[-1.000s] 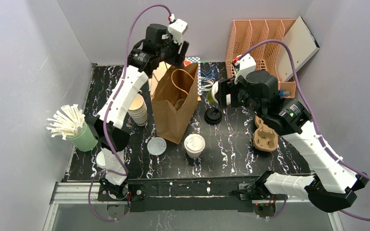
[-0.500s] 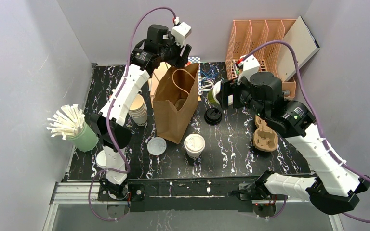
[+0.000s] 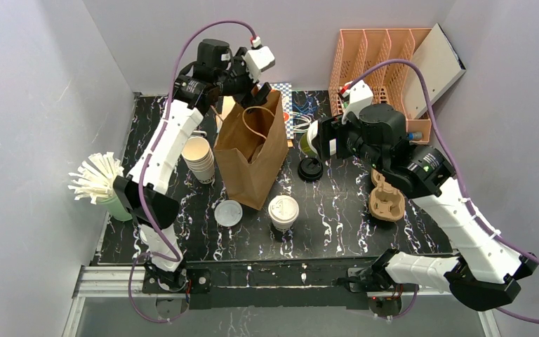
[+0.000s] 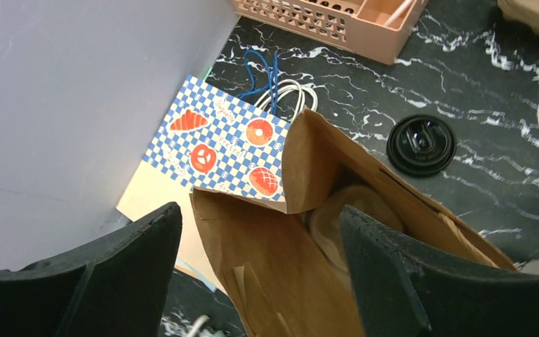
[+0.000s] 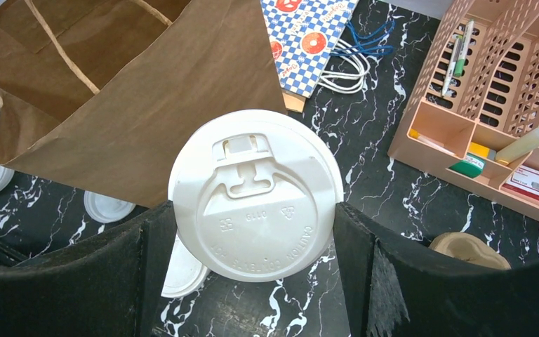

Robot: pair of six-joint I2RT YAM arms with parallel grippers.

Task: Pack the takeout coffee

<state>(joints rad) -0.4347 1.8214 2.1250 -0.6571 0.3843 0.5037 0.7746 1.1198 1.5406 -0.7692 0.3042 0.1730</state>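
Brown paper bag [image 3: 253,168]: upright and open-mouthed on the black marbled surface [image 3: 337,225], left of centre; a tan rounded item lies inside, type not discernible.
Left end effector [image 4: 260,214]: jaws spread wide at the rear rim of the brown paper bag, one finger either side of the rim corner; nothing gripped.
Right end effector [image 5: 253,210]: clamped on the green-sided paper cup with white sip lid [image 3: 309,142], one finger against each side of it.
Green-sided cup position: raised off the surface, just right of the bag mouth, tipped so the lid faces the right wrist camera.
Cream paper cup with white sip lid [image 3: 283,212]: upright on the surface, just in front of the bag's near right corner; clear of both end effectors.
Loose white plastic lid [image 3: 229,212]: flat on the surface, left of the cream cup, near the bag base.
Loose black plastic lid [image 3: 310,168]: flat on the surface, right of the bag.
Stack of lidless cream paper cups [image 3: 200,158]: upright, just left of the bag.
Moulded pulp cup carrier [image 3: 386,198]: on the surface beneath the right arm.
Blue-and-white checked paper bag [image 4: 228,144]: leaning against the rear wall, behind the brown bag.
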